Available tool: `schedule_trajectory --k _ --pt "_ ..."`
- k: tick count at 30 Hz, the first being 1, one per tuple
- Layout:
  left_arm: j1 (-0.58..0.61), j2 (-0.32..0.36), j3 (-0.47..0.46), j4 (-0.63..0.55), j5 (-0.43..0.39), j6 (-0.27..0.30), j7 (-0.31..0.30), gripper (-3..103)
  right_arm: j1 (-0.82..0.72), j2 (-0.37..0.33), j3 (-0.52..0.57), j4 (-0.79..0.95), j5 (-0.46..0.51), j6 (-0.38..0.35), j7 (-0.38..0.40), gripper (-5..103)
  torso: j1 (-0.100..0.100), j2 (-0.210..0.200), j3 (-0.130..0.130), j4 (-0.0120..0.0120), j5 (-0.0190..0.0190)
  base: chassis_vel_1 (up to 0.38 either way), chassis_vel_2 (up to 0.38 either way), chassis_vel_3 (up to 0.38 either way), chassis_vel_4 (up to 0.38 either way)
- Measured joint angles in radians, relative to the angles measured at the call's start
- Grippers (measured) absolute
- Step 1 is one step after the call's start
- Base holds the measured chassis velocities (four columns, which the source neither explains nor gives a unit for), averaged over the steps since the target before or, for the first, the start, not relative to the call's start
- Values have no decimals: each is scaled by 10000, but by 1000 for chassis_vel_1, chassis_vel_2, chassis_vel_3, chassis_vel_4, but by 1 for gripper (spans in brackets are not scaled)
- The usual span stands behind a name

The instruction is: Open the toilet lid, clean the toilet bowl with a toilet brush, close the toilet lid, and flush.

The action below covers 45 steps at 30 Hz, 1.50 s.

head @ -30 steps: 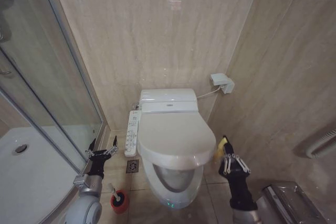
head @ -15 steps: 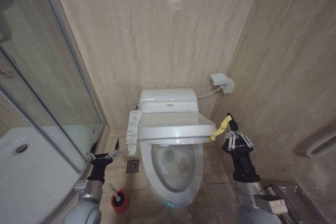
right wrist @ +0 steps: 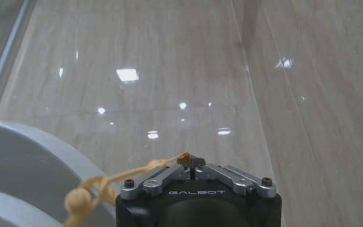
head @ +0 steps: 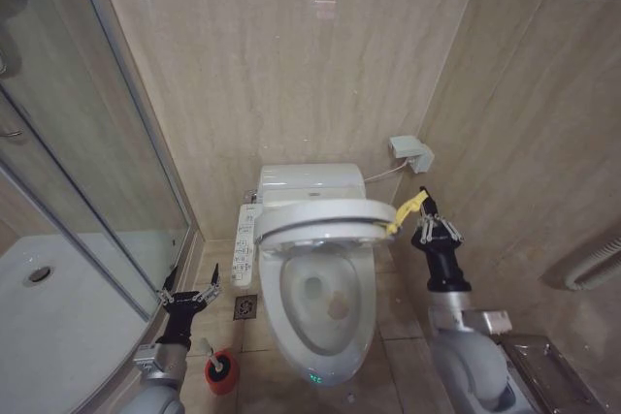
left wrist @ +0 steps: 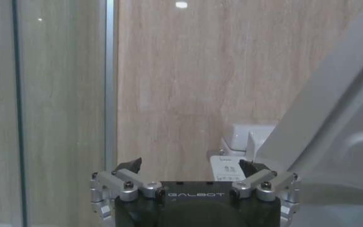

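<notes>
Right hand (head: 424,200) raised, pinching yellow strap (head: 405,211)

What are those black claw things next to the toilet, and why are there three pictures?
Those are a robot's two hands, called grippers. The big picture comes from a camera on its head; the other two come from cameras on its wrists. The right gripper has its jaws shut on a yellow strap tied to the toilet lid, and the lid is lifted partway up. Underneath is the toilet bowl with a brownish stain. The left gripper waits open, low beside the shower glass. On the floor near it stands the toilet brush in a red holder.
</notes>
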Motion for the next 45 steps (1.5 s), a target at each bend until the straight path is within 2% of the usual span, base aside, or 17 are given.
schedule_trajectory --k 14,32,45 --pt "42 -122 -58 57 184 -1 -18 100 2644 -307 -248 -2192 650 -301 55 0 0 0 0 0 0 0 0 0 0" --pt "36 -229 -40 171 266 6 -22 100 5080 -35 -773 -4788 1030 -588 42 0 0 0 1 -4 1 0 0 0 0" --pt "54 -108 -219 161 66 -72 -35 100 6920 201 -1500 -6570 1224 -561 -316 0 0 -1 0 -5 1 0 0 0 0"
